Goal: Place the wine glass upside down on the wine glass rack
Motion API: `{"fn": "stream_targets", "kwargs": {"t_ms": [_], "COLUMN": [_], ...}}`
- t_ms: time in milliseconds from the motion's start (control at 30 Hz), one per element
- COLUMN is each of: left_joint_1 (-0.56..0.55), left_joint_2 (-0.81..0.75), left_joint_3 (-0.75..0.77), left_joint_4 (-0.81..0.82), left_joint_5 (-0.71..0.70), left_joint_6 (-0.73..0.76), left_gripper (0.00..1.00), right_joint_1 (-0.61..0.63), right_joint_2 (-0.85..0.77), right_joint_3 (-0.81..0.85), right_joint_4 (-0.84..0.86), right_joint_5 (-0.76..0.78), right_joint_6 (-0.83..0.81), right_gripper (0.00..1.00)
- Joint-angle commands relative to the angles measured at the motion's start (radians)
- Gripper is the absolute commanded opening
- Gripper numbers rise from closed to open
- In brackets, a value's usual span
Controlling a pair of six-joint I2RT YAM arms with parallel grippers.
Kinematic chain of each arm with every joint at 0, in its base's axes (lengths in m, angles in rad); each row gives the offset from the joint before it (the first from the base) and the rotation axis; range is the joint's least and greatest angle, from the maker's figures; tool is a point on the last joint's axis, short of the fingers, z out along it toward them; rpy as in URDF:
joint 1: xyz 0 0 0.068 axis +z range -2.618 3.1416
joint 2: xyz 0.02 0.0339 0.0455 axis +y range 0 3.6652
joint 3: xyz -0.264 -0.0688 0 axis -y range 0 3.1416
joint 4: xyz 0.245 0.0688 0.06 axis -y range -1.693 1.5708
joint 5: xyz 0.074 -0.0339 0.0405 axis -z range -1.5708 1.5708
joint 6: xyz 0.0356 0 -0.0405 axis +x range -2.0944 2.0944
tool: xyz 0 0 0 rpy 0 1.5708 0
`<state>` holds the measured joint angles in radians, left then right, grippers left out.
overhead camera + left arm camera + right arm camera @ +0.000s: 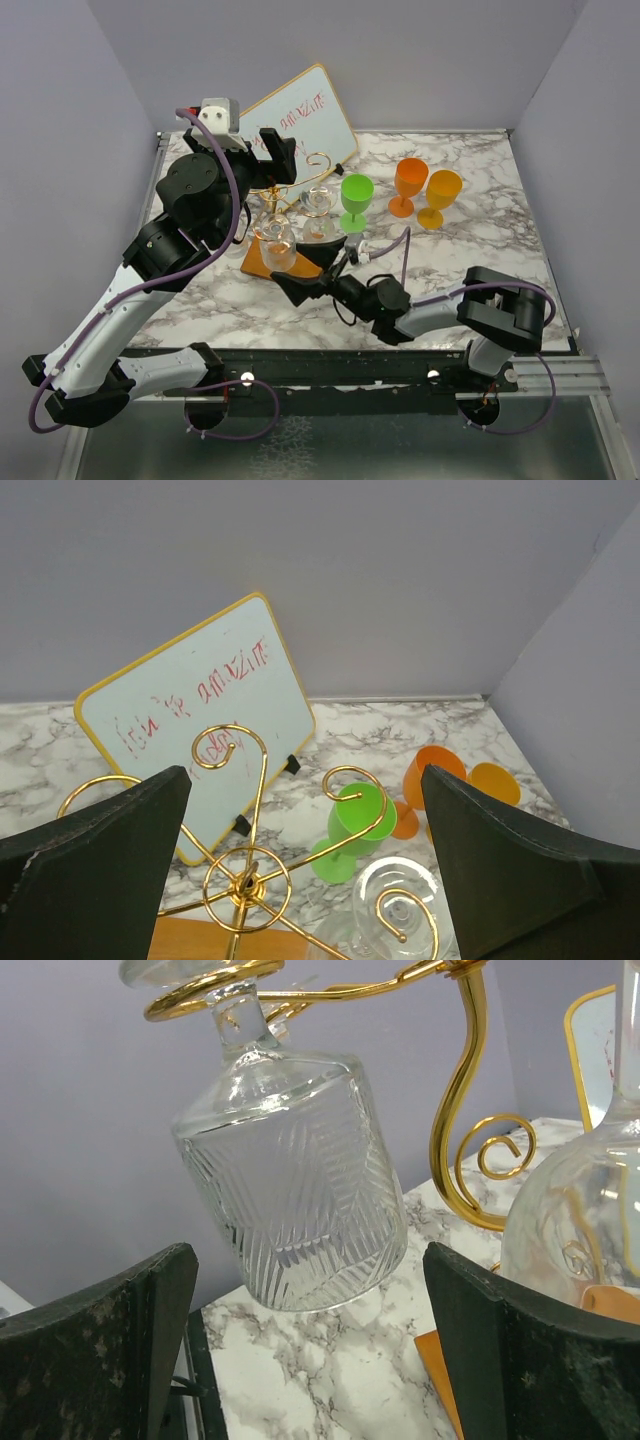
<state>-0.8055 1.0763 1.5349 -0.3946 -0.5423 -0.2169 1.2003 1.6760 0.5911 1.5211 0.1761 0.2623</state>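
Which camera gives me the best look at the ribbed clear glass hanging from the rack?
Right wrist: the ribbed glass fills the frame, hanging upside down. Top external shows it small, from above; left wrist, I cannot tell.

My jaws stand spread wide apart with nothing between them, 1 dark finger (100, 850) at each lower corner. Between them I look down on the wine glass rack (245, 880), its gold spiral arms fanning out from the thin central post above the brown wooden base (190, 942), and a clear wine glass (400, 910) hangs at the lower right with its round foot uppermost at 1 of the spirals. Behind the rack a tilted whiteboard (190, 730) with a yellow rim and red writing stands on the marble counter (40, 740), and to its right are 3 upright glasses: a green glass (350, 815) nearest the rack, then an orange glass (435, 770) and a yellow glass (495, 782) close together.
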Motion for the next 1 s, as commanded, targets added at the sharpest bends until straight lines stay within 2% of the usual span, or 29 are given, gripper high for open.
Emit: {"fn": "stream_targets", "kwargs": {"t_ms": [0, 233, 333, 400, 467, 600, 700, 800, 867, 967], "left_joint_1": [-0.001, 0.000, -0.001, -0.001, -0.001, -0.001, -0.001, -0.001, -0.001, -0.001], "left_joint_2": [-0.019, -0.035, -0.047, -0.065, -0.095, -0.165, -0.208, -0.245, -0.264, -0.278], "left_joint_3": [-0.016, -0.026, -0.033, -0.049, -0.077, -0.119, -0.136, -0.152, -0.166, -0.181], "left_joint_4": [-0.006, -0.020, -0.041, -0.061, -0.082, -0.125, -0.158, -0.177, -0.178, -0.179], "left_joint_5": [0.011, 0.031, 0.052, 0.059, 0.060, 0.072, 0.086, 0.101, 0.172, 0.208], "left_joint_6": [0.006, 0.007, 0.005, -0.001, -0.009, -0.027, -0.035, -0.033, 0.005, 0.030], "left_gripper": [0.99, 0.99, 0.99, 0.99, 0.99, 0.99, 0.99, 0.99, 0.99, 0.99], "right_joint_1": [0.001, 0.001, 0.001, 0.001, 0.001, 0.001, 0.001, -0.008, -0.049, -0.192], "right_joint_2": [-0.041, -0.117, -0.179, -0.238, -0.304, -0.480, -0.620, -0.693, -0.712, -0.709], "right_joint_3": [-0.041, -0.138, -0.176, -0.204, -0.229, -0.267, -0.205, -0.133, -0.094, -0.034], "right_joint_4": [0.116, 0.066, -0.011, -0.092, -0.205, -0.496, -0.822, -1.015, -1.099, -1.240], "right_joint_5": [-0.008, -0.074, -0.103, -0.111, -0.096, 0.027, 0.244, 0.379, 0.395, 0.378], "right_joint_6": [0.018, 0.029, 0.024, 0.009, -0.017, -0.047, -0.045, -0.062, -0.045, 0.073], "right_gripper": [1.00, 1.00, 1.00, 0.95, 0.89, 0.88, 0.95, 0.99, 1.00, 0.99]}}
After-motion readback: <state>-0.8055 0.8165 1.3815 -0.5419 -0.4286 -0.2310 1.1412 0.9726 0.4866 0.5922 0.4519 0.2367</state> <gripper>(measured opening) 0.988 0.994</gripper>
